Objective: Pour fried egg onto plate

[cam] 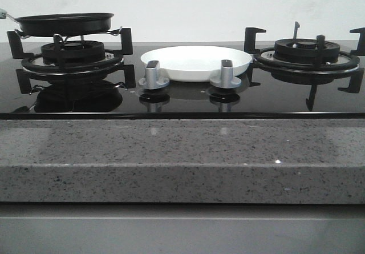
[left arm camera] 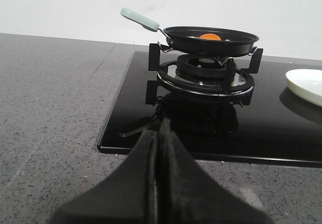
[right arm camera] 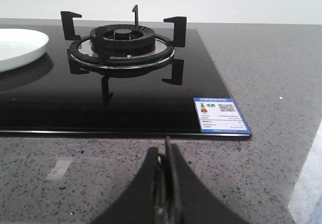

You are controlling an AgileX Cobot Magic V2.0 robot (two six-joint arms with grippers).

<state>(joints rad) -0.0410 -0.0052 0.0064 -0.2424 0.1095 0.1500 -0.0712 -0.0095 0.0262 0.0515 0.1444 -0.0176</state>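
I see both grippers, left (left arm camera: 157, 133) and right (right arm camera: 166, 151), closed empty, low before the glossy black glass hob (cam: 182, 97).

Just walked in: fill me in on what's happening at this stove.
Nothing is being handled yet. The black frying pan with the mint-green handle sits on the left burner, holding the fried egg, of which mainly the orange yolk shows. The round glossy white plate lies bare on the black glass hob between the burners, behind two silver knobs. The left gripper and right gripper are both shut, back over the grey speckled counter.
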